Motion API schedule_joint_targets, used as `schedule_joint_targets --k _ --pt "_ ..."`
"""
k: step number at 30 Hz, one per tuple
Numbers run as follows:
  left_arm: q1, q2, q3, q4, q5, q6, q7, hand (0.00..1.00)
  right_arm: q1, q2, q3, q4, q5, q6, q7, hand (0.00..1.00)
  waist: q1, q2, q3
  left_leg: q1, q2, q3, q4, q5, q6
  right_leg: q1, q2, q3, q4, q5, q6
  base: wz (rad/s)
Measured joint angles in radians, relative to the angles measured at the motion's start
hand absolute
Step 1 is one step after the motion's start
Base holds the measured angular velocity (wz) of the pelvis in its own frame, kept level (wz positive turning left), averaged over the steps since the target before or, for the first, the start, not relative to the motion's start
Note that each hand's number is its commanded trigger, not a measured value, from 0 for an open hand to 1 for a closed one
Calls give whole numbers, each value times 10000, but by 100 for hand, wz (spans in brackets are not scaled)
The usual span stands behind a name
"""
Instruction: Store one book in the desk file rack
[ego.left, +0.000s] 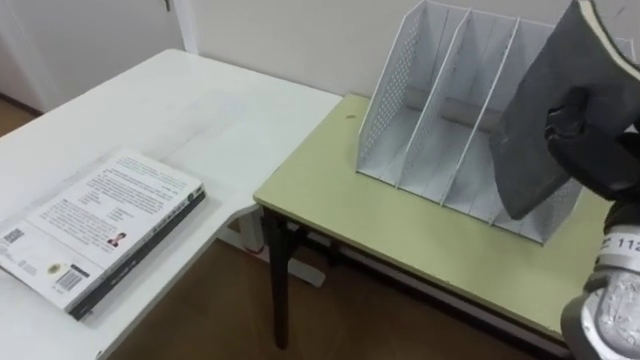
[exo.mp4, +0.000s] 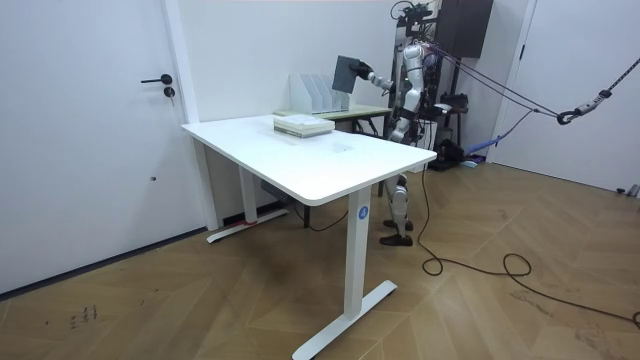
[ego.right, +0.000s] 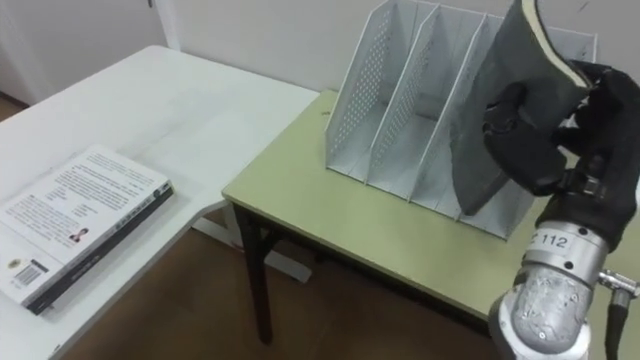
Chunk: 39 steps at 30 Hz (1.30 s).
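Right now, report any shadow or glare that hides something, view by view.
Left eye view: even light, no glare; deep shadow under the green table; the grey book in the right hand covers the file rack's right end. Right eye view: the same. Room view: soft shadow on the floor beneath the white table, nothing lost.

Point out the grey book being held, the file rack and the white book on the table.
grey book (ego.left: 560, 60): left eye view, its cover.
file rack (ego.left: 392, 90): left eye view, perforated left wall.
white book (ego.left: 110, 210): left eye view, front cover.
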Motion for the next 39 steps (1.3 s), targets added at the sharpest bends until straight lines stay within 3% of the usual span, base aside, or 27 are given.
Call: schedule_joint_targets --k 14,28,34,39 --pt "3 -30 249 22 8 84 10 0 -400 -59 -307 27 -9 2 -333 100 188 17 -14 1 -37 -114 -25 2 -11 66 -6 -455 -141 59 -20 2" --pt "-132 -69 557 117 136 447 -12 0 -487 -58 -338 424 -106 76 -317 100 212 -44 17 -6 -47 -140 -123 14 -21 75 -39 -760 -165 58 -19 0" --pt "-211 -69 626 287 134 522 -12 0 -1182 -129 -587 1038 -482 333 -680 100 218 -92 40 -4 -51 -154 -114 14 -21 86 -59 -966 -164 58 -20 0" --pt "-233 -68 643 286 130 607 -11 0 -1719 -436 -613 1649 -480 527 -820 100 236 -120 43 -7 -54 -231 -114 14 -21 107 -62 -1009 -164 58 -19 3"
